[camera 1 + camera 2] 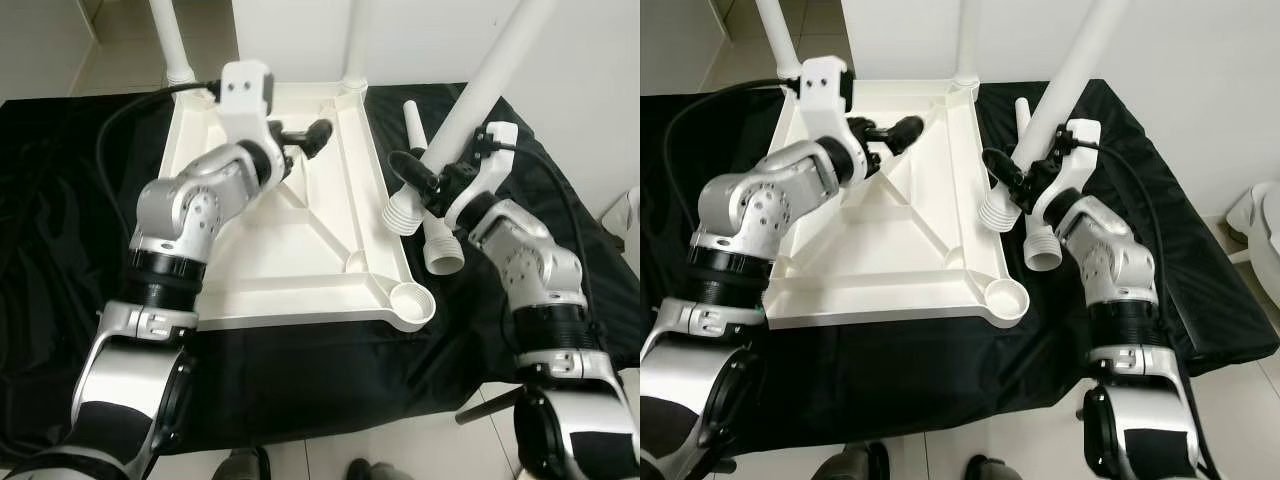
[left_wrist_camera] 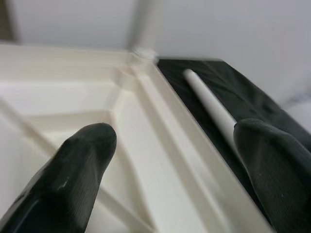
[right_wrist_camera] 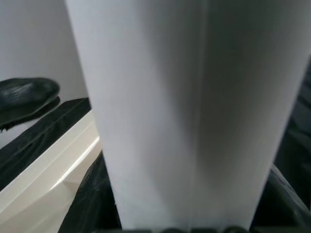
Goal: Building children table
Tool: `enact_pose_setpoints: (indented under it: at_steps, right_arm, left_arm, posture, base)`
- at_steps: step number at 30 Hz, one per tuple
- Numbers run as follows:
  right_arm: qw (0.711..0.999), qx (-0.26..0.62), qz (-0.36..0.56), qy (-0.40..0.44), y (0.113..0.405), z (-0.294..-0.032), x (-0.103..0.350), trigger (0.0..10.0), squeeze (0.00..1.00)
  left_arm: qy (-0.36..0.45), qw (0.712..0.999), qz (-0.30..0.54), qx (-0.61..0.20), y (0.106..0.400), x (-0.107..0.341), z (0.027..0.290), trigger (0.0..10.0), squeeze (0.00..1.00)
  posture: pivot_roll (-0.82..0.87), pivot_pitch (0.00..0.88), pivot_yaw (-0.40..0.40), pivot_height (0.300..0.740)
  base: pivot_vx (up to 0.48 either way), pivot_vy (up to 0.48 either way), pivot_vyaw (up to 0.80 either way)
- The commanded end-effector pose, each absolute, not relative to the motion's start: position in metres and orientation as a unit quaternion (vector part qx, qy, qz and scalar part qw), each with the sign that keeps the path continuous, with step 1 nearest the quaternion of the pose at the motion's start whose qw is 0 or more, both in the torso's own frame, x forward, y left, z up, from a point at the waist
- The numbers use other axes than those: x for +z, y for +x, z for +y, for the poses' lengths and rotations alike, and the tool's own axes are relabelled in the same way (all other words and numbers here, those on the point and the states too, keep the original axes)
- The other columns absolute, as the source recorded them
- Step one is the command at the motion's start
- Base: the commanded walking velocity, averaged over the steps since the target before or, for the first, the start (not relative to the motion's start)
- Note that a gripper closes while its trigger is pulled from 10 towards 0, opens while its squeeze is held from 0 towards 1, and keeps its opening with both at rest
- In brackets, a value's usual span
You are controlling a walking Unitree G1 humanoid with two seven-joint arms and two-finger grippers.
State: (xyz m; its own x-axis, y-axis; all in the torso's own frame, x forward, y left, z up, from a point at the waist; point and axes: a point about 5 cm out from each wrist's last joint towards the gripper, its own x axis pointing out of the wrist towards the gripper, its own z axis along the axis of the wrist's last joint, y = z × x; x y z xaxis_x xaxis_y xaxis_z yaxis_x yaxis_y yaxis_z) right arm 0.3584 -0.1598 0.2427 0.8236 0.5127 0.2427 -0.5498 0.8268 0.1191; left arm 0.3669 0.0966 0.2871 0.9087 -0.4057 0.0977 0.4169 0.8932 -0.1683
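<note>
While viewed from the head camera, findings are as follows.

Surface: black cloth (image 1: 60, 260), wrinkled and matte, spread over a work table; the pale tiled floor (image 1: 420, 450) shows at 6 o'clock and at 11 o'clock.
Room: plain white wall (image 1: 590, 90) from 12 to 3 o'clock.
Tabletop: cream plastic tabletop (image 1: 300, 250) lying upside down at centre on the cloth; moulded, glossy, rectangular, with raised rim and diagonal ribs meeting near the middle.
Sockets: round open corner socket (image 1: 412, 303) at 5 o'clock of the tabletop, nothing in it.
Fitted legs: two white round legs standing upright in the far corners, one at 11 o'clock (image 1: 170, 40), one at 12 o'clock (image 1: 355, 45).
Held leg: third white leg (image 1: 480, 95), smooth tube, tilted, its ribbed threaded end (image 1: 403, 212) just beside the tabletop's right rim at 3 o'clock.
Loose leg: fourth white leg (image 1: 432, 210) lying on the cloth beside the right rim, its open wide end toward 5 o'clock.
Right gripper (image 1: 425, 180): jaws closed around the held leg a little above its ribbed end; the tube crowds the right wrist view.
Left gripper (image 1: 305, 135): jaws spread apart, holding nothing, above the tabletop's far part, pointing toward 2 o'clock.
Feet: dark shoes (image 1: 300, 467) at 6 o'clock on the floor; whose cannot be told.
</note>
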Motion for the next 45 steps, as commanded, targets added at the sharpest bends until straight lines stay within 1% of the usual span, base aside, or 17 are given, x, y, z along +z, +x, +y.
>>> enact_pose_setpoints:
  at_steps: [1, 7, 10, 12, 14, 15, 16, 19, 21, 26, 29, 32, 34, 36, 37, 38, 45]
  right_arm:
    - [0.952, 0.273, -0.116, 0.079, 0.355, -0.158, 0.245, 10.0, 0.0]
    - [0.952, 0.269, -0.12, 0.079, 0.349, -0.153, 0.238, 10.0, 0.0]
    - [0.954, 0.261, -0.121, 0.086, 0.344, -0.151, 0.232, 10.0, 0.0]
    - [0.954, 0.261, -0.121, 0.086, 0.344, -0.151, 0.232, 10.0, 0.0]
    - [0.957, 0.247, -0.123, 0.085, 0.343, -0.153, 0.23, 10.0, 0.0]
    - [0.957, 0.247, -0.123, 0.085, 0.343, -0.153, 0.23, 10.0, 0.0]
    - [0.96, 0.237, -0.125, 0.085, 0.342, -0.156, 0.229, 10.0, 0.0]
    - [0.961, 0.229, -0.128, 0.084, 0.342, -0.158, 0.229, 10.0, 0.0]
    - [0.965, 0.212, -0.133, 0.082, 0.341, -0.164, 0.229, 10.0, 0.0]
    - [0.967, 0.197, -0.138, 0.08, 0.338, -0.172, 0.23, 10.0, 0.0]
    - [0.967, 0.197, -0.138, 0.08, 0.338, -0.172, 0.23, 10.0, 0.0]
    - [0.97, 0.175, -0.147, 0.087, 0.333, -0.182, 0.23, 10.0, 0.0]
    - [0.97, 0.175, -0.147, 0.087, 0.333, -0.182, 0.23, 10.0, 0.0]
    - [0.97, 0.173, -0.144, 0.087, 0.329, -0.185, 0.226, 10.0, 0.0]
    - [0.97, 0.173, -0.144, 0.087, 0.329, -0.185, 0.226, 10.0, 0.0]
    - [0.972, 0.172, -0.139, 0.083, 0.328, -0.186, 0.222, 10.0, 0.0]
    - [0.974, 0.167, -0.133, 0.072, 0.325, -0.189, 0.219, 10.0, 0.0]
  left_arm:
    - [-0.069, 0.976, -0.058, -0.197, 0.364, 0.288, 0.099, 10.0, 0.0]
    - [-0.071, 0.976, -0.05, -0.202, 0.358, 0.277, 0.095, 10.0, 0.0]
    - [-0.058, 0.961, -0.067, -0.264, 0.34, 0.267, 0.079, 10.0, 0.0]
    - [-0.058, 0.961, -0.067, -0.264, 0.34, 0.267, 0.079, 10.0, 0.0]
    - [-0.047, 0.94, -0.083, -0.326, 0.326, 0.26, 0.068, 10.0, 0.0]
    - [-0.047, 0.94, -0.083, -0.326, 0.326, 0.26, 0.068, 10.0, 0.0]
    - [-0.028, 0.932, -0.087, -0.352, 0.32, 0.252, 0.062, 10.0, 0.0]
    - [-0.004, 0.925, -0.086, -0.371, 0.315, 0.24, 0.057, 10.0, 0.0]
    - [0.034, 0.912, -0.086, -0.399, 0.305, 0.22, 0.048, 10.0, 0.0]
    - [0.049, 0.901, -0.08, -0.425, 0.294, 0.205, 0.043, 10.0, 0.0]
    - [0.049, 0.901, -0.08, -0.425, 0.294, 0.205, 0.043, 10.0, 0.0]
    - [0.071, 0.895, -0.05, -0.438, 0.285, 0.177, 0.044, 10.0, 0.0]
    - [0.071, 0.895, -0.05, -0.438, 0.285, 0.177, 0.044, 10.0, 0.0]
    - [0.07, 0.882, -0.055, -0.464, 0.275, 0.174, 0.046, 10.0, 0.0]
    - [0.07, 0.882, -0.055, -0.464, 0.275, 0.174, 0.046, 10.0, 0.0]
    - [0.068, 0.872, -0.053, -0.481, 0.269, 0.171, 0.047, 10.0, 0.0]
    - [0.097, 0.858, -0.034, -0.503, 0.262, 0.155, 0.051, 10.0, 0.0]
  posture:
    - [-0.01, 0.11, 0.004, 0.74]
    - [-0.01, 0.103, 0.004, 0.74]
    - [-0.01, 0.094, 0.002, 0.74]
    - [-0.01, 0.094, 0.002, 0.74]
    - [-0.01, 0.097, -0.002, 0.74]
    - [-0.01, 0.097, -0.002, 0.74]
    - [-0.01, 0.099, -0.001, 0.74]
    - [0.0, 0.102, 0.0, 0.74]
    - [-0.01, 0.111, 0.012, 0.74]
    - [-0.01, 0.119, 0.02, 0.74]
    - [-0.01, 0.119, 0.02, 0.74]
    - [-0.02, 0.127, 0.018, 0.74]
    - [-0.02, 0.127, 0.018, 0.74]
    - [-0.01, 0.131, 0.016, 0.74]
    - [-0.01, 0.131, 0.016, 0.74]
    - [-0.01, 0.132, 0.017, 0.74]
    - [-0.01, 0.135, 0.019, 0.74]
  base:
    - [0.0, 0.0, 0.0]
    - [0.0, 0.0, 0.0]
    - [0.0, 0.0, 0.0]
    - [0.0, 0.0, 0.0]
    - [0.0, 0.0, 0.0]
    - [0.0, 0.0, 0.0]
    - [0.0, 0.0, 0.0]
    - [0.0, 0.0, 0.0]
    - [0.0, 0.0, 0.0]
    - [0.0, 0.0, 0.0]
    - [0.0, 0.0, 0.0]
    - [0.0, 0.0, 0.0]
    - [0.0, 0.0, 0.0]
    - [0.0, 0.0, 0.0]
    - [0.0, 0.0, 0.0]
    - [0.0, 0.0, 0.0]
    - [0.0, 0.0, 0.0]
